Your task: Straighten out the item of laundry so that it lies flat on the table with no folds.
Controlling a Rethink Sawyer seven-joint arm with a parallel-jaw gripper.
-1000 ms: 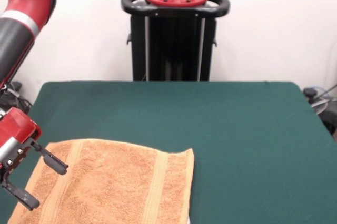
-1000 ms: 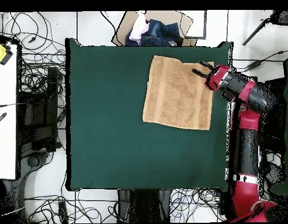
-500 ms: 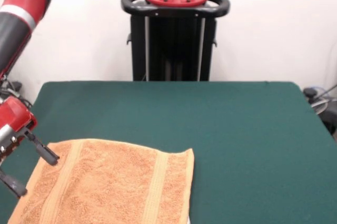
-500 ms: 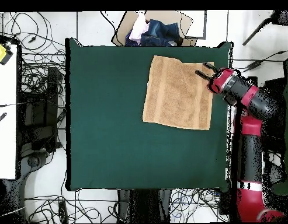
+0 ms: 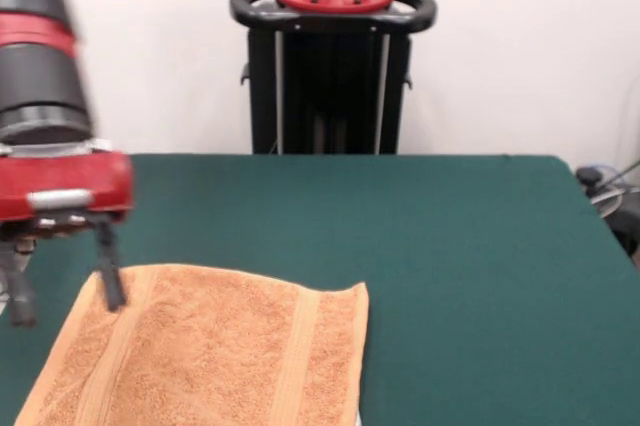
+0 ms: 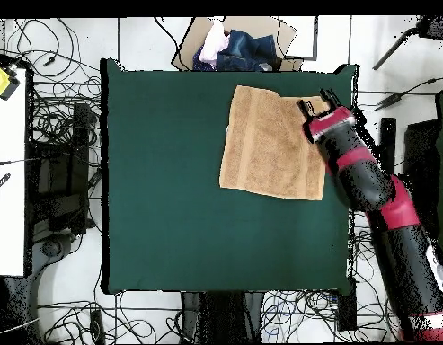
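The towel (image 5: 210,351) lies spread on the green table (image 5: 450,266), near the front corner at the lower left of the front view, its woven bands running across it and one corner slightly lifted. In the overhead view the towel (image 6: 274,144) sits toward the table's (image 6: 189,198) upper right. The gripper (image 5: 62,276) hangs over the towel's left edge, jaws spread apart and empty, one finger (image 5: 110,266) over the cloth, the other off its edge. Overhead, the gripper (image 6: 316,101) stands at the towel's right corner
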